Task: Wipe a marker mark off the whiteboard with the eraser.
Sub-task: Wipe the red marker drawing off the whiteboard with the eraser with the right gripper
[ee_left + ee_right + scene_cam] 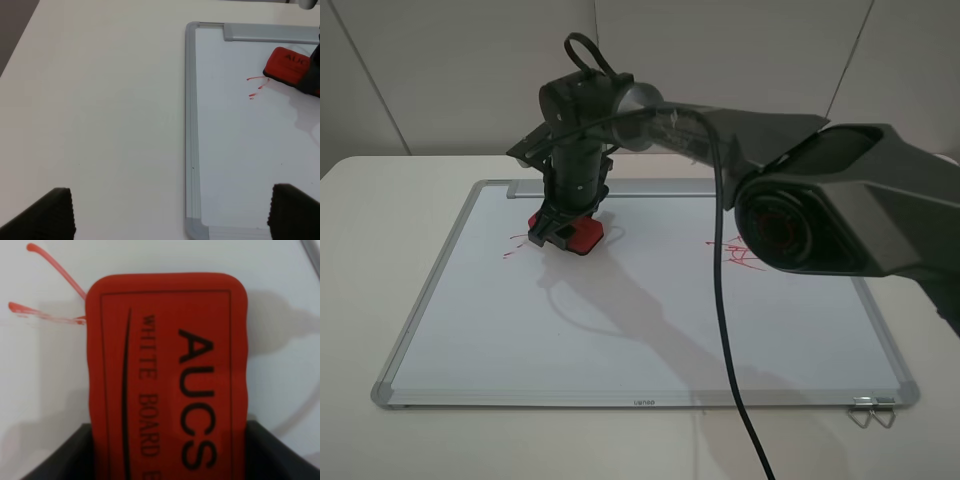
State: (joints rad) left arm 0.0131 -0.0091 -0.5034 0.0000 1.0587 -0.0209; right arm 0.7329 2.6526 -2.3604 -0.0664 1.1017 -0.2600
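The whiteboard (pixel 428 292) lies flat on the table. My right gripper (pixel 563 230) reaches across to its far left part and is shut on the red eraser (pixel 582 236), which rests on the board. In the right wrist view the eraser (pixel 165 365) shows dark lettering, and dark fingers (pixel 65 457) clamp its sides. The marker mark (pixel 513 245) is mostly under the eraser; only thin red stroke ends (pixel 45 315) stick out beside it. The left wrist view shows those ends (pixel 256 86) next to the eraser (pixel 286 65). My left gripper (pixel 177 202) hangs open short of the board's near left corner, holding nothing.
A smaller red scribble (pixel 738 256) sits on the board's right side, partly behind my right arm (pixel 840 200). A black cable (pixel 725 300) hangs across the board. A metal clip (pixel 873 411) lies at the near right corner. A silver rail (pixel 650 187) runs along the far edge.
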